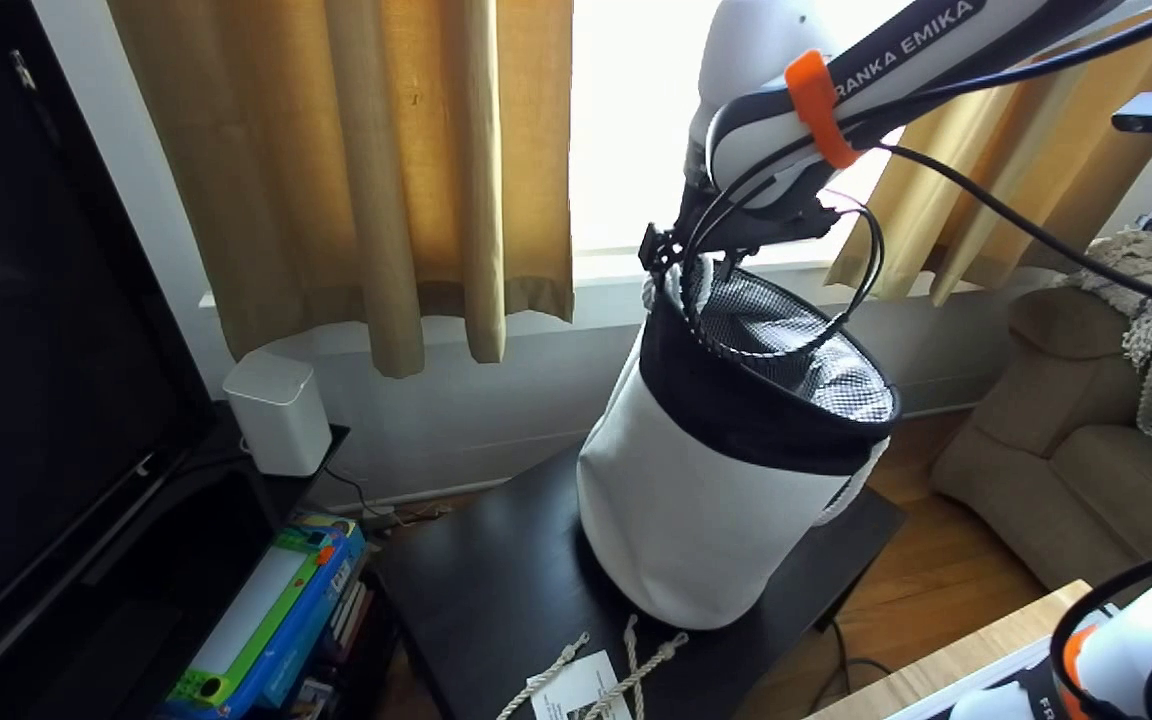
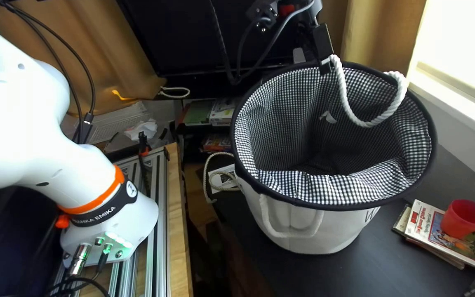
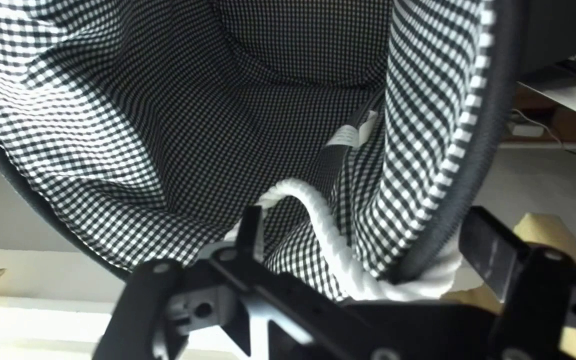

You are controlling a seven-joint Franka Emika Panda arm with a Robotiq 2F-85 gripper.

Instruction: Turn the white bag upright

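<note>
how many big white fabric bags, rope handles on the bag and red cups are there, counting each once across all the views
White fabric bag: 1
Rope handles on the bag: 2
Red cup: 1
Total: 4

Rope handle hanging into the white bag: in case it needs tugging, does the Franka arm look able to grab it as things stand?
Probably yes: in the wrist view the pincer is open, with part of the rope handle between its fingers. The black rim runs there too, so closing might pinch both.
</note>
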